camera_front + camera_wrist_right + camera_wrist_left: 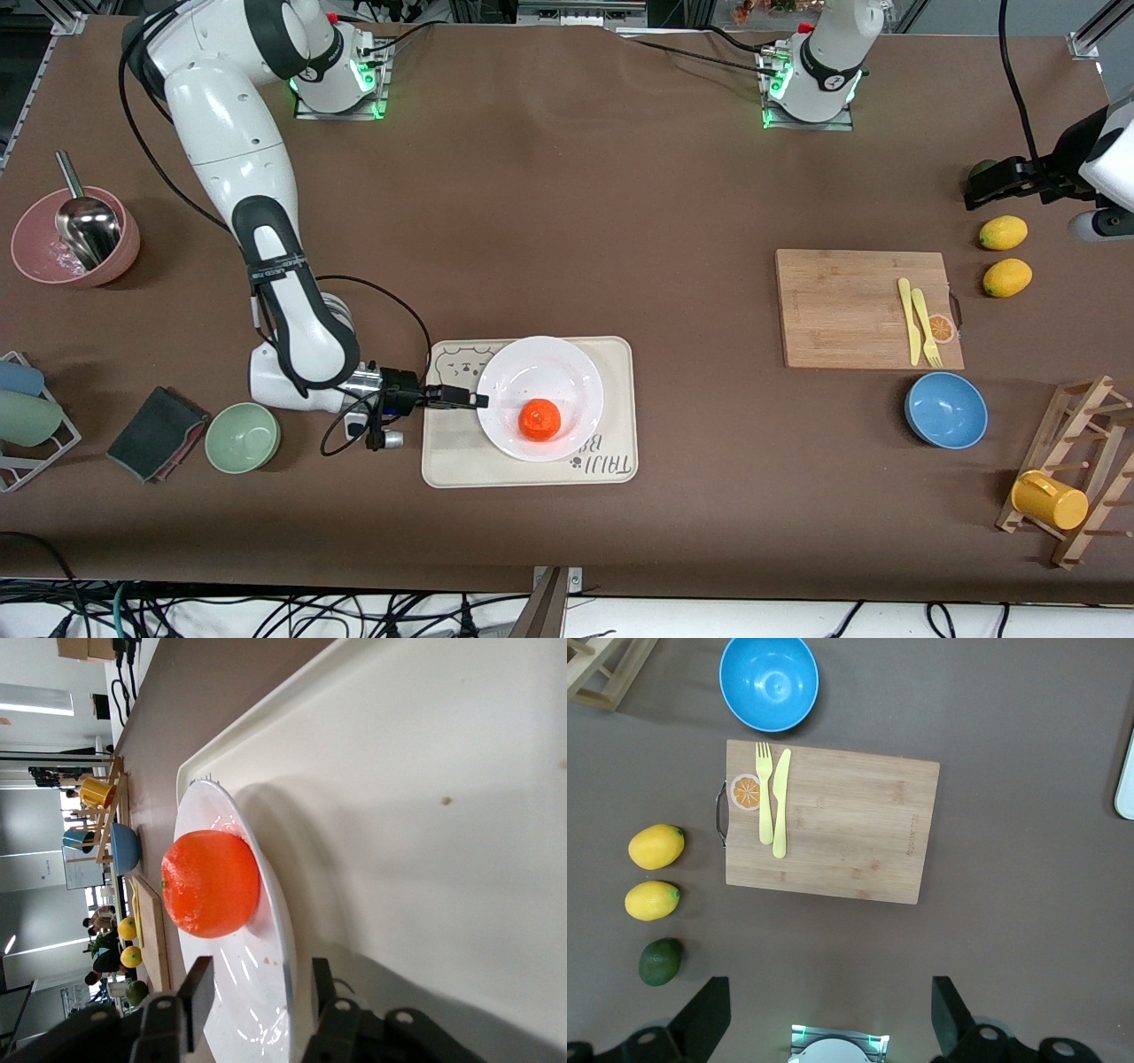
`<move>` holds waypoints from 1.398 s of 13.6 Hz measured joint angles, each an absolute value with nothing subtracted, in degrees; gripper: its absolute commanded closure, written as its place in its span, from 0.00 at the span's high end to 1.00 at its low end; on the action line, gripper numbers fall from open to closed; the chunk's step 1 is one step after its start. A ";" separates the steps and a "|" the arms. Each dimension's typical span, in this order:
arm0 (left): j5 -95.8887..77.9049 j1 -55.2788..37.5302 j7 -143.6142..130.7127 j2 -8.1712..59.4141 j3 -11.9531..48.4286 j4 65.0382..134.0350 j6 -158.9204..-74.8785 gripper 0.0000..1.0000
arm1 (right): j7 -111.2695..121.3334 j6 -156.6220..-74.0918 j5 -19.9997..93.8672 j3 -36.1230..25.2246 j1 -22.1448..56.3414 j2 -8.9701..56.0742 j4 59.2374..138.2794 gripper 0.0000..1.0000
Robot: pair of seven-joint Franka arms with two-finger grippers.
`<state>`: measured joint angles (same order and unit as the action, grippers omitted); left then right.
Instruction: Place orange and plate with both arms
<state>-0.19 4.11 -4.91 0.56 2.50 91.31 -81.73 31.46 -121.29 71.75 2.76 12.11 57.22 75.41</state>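
Note:
The orange (pixel 539 418) (pixel 211 883) rests in the white plate (pixel 567 372) (pixel 257 992). The plate lies on a beige tray (pixel 620 443) (pixel 425 771) in the part of the table nearer the front camera. My right gripper (pixel 461 396) (pixel 261 970) lies low at the plate's edge on the right arm's side. Its fingers are open, one above the rim and one below it, and neither grips the rim. My left gripper (pixel 983 186) (pixel 828 1001) hangs open and empty high over the left arm's end of the table, where that arm waits.
A wooden cutting board (pixel 850 310) (pixel 833 824) carries a yellow fork and knife. A blue bowl (pixel 945 409), two lemons (pixel 1003 232) and a lime (pixel 660 961) lie around it. A green bowl (pixel 243 437) and a grey cloth (pixel 158 432) sit beside the right arm.

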 measured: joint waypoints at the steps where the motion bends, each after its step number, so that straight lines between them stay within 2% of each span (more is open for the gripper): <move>1: -0.19 4.11 -4.91 0.60 2.49 91.31 -81.73 1.00 | 30.26 -120.42 69.66 2.74 11.86 56.84 75.07 1.00; 5: 0.03 4.16 -4.91 0.64 2.38 91.29 -81.73 1.00 | 17.68 -119.21 49.43 2.75 11.73 51.70 74.33 1.00; 9: 0.04 4.18 -4.91 0.60 2.50 91.21 -81.73 1.00 | 9.73 -114.45 22.67 2.20 11.79 44.39 74.13 1.00; 11: 0.04 4.14 -4.91 0.60 2.65 91.21 -81.52 1.00 | 9.04 -110.77 12.48 -0.08 11.76 41.50 74.14 1.00; 15: 0.04 4.06 -4.89 0.63 3.63 91.22 -80.72 1.00 | 8.89 -100.89 5.02 -7.54 11.61 35.39 73.98 1.00; 19: 0.04 3.95 -4.91 0.70 4.88 91.27 -80.72 1.00 | 5.49 -88.52 4.66 -10.76 11.51 24.51 73.71 1.00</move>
